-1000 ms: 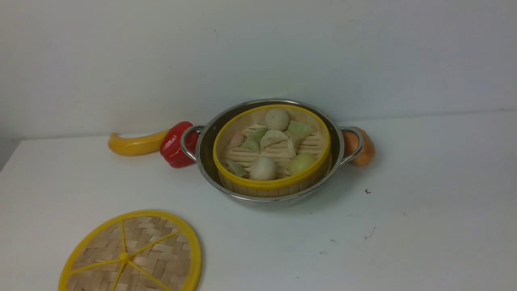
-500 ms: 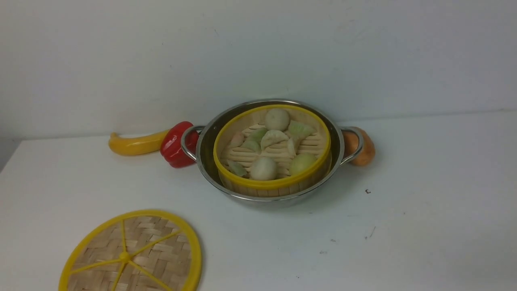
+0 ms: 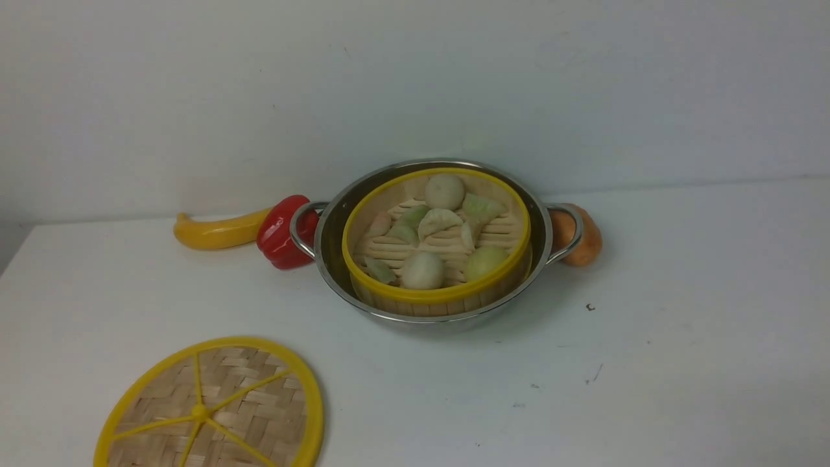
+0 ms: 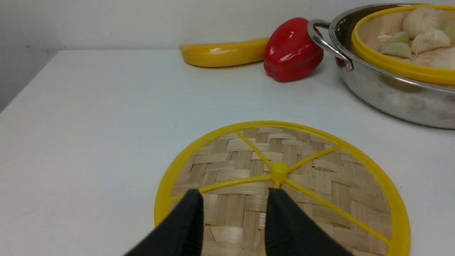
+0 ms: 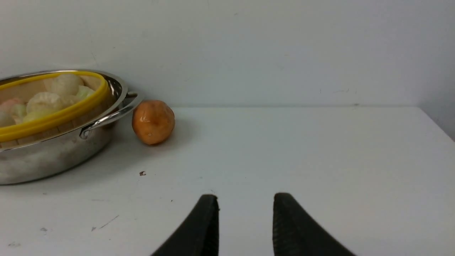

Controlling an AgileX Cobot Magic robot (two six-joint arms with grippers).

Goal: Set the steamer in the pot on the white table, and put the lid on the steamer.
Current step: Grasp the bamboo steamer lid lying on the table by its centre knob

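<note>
Landmark for all positions: the pot (image 3: pixel 331 243), standing on the white table (image 3: pixel 648 272) close to the back wall.

1. The pot is wide, shallow and round, of polished stainless steel, with 2 loop handles, 1 on each side. In the wrist views its outer wall looks dull and smudged.
2. The steamer (image 3: pixel 441 296) sits inside the pot, upright, with a narrow gap to the pot's wall showing on the left. It is a round basket with a smooth yellow rim, a wall of upright pale wooden strips and a slatted floor. It carries pale buns and pleated dumplings (image 3: pixel 438 220), some tinted green and 1 pinkish. The steamer is uncovered.
3. The lid (image 3: pixel 211 405) lies flat on the table, well in front of the pot and to its left, partly cut by the picture's edge. It is a flat disc of woven bamboo in a basket-weave pattern, with a thick yellow rim, thin yellow spokes and a small central knob.
4. The left gripper (image 4: pixel 234 192) is short of the lid, its 2 black fingers apart with nothing between them. They do not touch the weave.
5. The right gripper (image 5: pixel 245 195) is over bare table to the pot's right, fingers apart and empty.
6. A glossy red pepper (image 3: pixel 280 232) touches the pot's left handle, with a smooth yellow curved vegetable (image 3: pixel 217 232) beyond it. A rounded orange-brown item (image 3: pixel 587 243) sits against the right handle.
</note>
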